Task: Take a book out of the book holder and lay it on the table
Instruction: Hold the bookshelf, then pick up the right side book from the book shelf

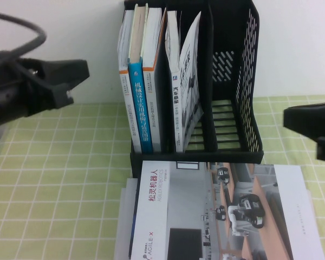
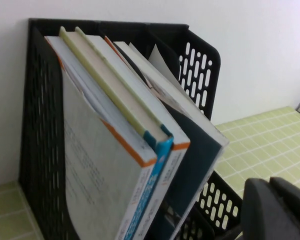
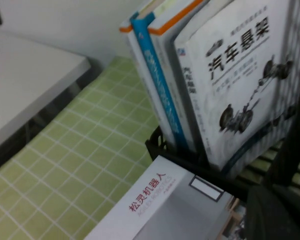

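Two grippers are seen hanging above the table, one at each side of the book holder. The left gripper is held at the left, level with the upper part of the books, and its jaws are closed with nothing between them. The right gripper is held at the right edge of the high view, apart from the holder, and its jaws are closed on nothing.

The book is kept upright in the holder's middle compartment, its floppy cover leaning and bowing toward the right. The blue-spined book is stood in the left compartment between two orange-banded ones, while the right compartment is shown with only its slatted base. The brochure with the red title is laid flat on the green checked cloth, just in front of the holder.
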